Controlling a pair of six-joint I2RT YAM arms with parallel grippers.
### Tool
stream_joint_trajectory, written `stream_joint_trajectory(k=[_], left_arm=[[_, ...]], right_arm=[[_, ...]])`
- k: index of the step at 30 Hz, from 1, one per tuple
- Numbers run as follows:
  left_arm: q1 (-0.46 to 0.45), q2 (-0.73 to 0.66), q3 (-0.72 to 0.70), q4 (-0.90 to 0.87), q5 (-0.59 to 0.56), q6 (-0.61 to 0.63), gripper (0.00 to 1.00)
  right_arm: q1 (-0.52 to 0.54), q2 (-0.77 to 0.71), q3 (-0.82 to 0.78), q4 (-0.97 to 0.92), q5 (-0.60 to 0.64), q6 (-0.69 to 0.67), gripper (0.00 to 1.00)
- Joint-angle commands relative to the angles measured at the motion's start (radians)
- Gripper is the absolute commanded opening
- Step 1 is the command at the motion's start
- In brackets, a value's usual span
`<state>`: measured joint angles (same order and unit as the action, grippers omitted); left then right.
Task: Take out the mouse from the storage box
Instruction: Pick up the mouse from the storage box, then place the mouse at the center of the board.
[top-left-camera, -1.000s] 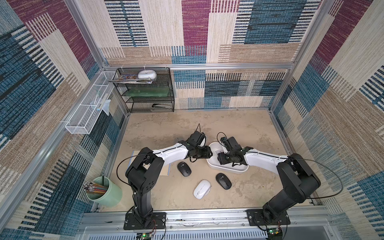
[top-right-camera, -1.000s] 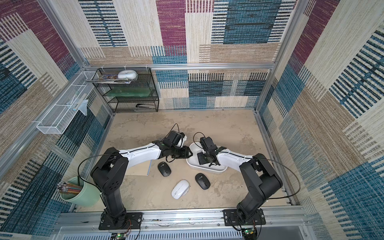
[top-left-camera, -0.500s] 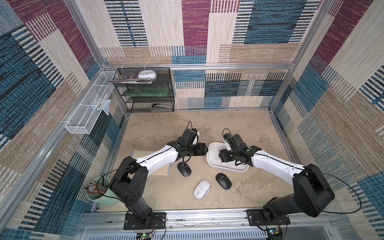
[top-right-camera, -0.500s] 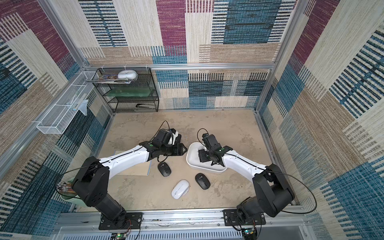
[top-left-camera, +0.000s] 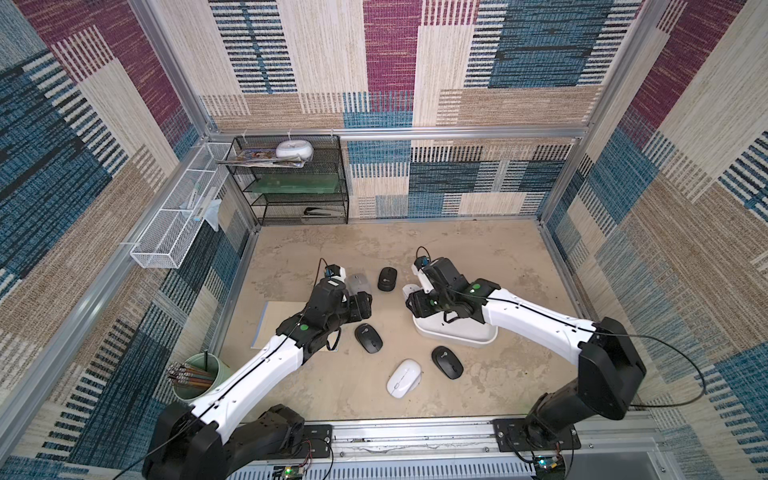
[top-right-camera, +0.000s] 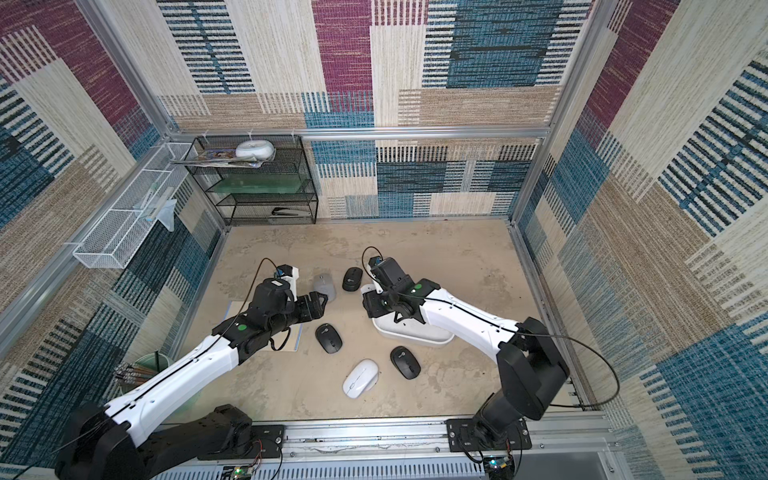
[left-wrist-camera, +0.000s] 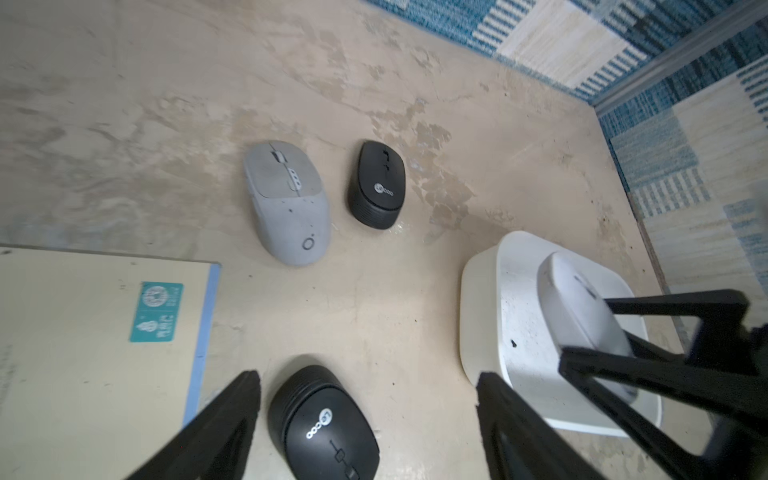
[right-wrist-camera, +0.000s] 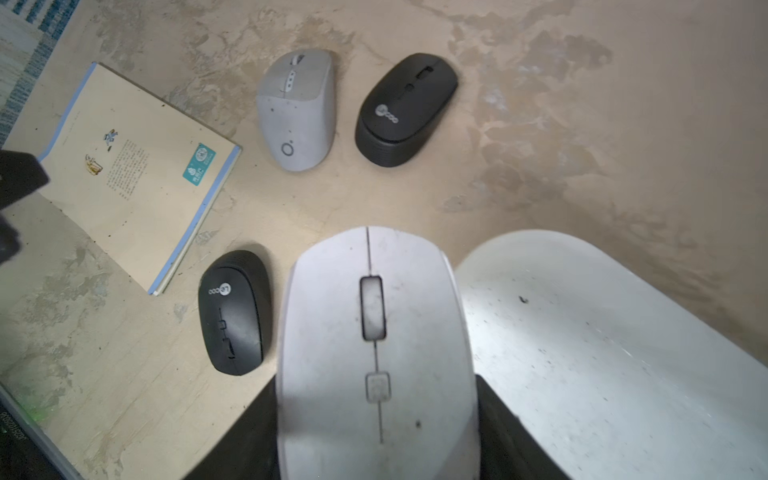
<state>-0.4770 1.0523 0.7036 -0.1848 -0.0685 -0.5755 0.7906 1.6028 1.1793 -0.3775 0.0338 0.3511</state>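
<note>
Two sets of jaws are mine, one on each arm. My right jaws are pinched onto the sides of the white mouse (right-wrist-camera: 374, 353), buttons up. They hold it over the left end of the storage box (top-left-camera: 453, 330), which stands just right of centre in both top views. The mouse's nose reaches out past the box's rim, and I cannot tell whether its tail touches the box's floor. My left jaws are spread wide and grip nothing. They hang left of centre, above a black mouse (left-wrist-camera: 328, 419) that lies on the surface between a cream booklet (left-wrist-camera: 95, 332) and the storage box. Just above them in a top view, a grey mouse (top-left-camera: 358, 284) and a second black mouse (top-left-camera: 387, 279) lie side by side, close but apart. Below the box, toward the lower middle of the frame, lie a third black mouse (top-left-camera: 447, 361) and a second white mouse (top-left-camera: 403, 378). The surface (top-left-camera: 478, 257) is mottled beige stone. A green cup of pencils (top-left-camera: 201, 376) stands at the lower left. A black mesh rack (top-left-camera: 299, 183) stands in the upper left corner, with a white wire basket (top-left-camera: 178, 226) on the wall beside it. Woven panels of blue, tan and magenta line every wall.
</note>
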Motion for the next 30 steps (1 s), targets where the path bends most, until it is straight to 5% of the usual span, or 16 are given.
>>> stream_joint_trajectory(k=[1,11,23,30], left_arm=[[0.005,-0.114,-0.048,-0.011,-0.177,-0.018,0.89],[0.007,-0.295,-0.097,-0.066,-0.287,-0.003,0.97],[0.007,-0.372,-0.133,-0.084,-0.327,-0.016,1.0],[0.006,-0.391,-0.14,-0.085,-0.338,-0.017,1.0]], right_arm=[[0.042,0.077,0.067,-0.013,0.005,0.03,0.52],[0.101,0.358,0.315,-0.152,0.067,0.081,0.54],[0.109,0.5,0.393,-0.195,0.13,0.097,0.56],[0.108,0.517,0.416,-0.206,0.144,0.085,0.72]])
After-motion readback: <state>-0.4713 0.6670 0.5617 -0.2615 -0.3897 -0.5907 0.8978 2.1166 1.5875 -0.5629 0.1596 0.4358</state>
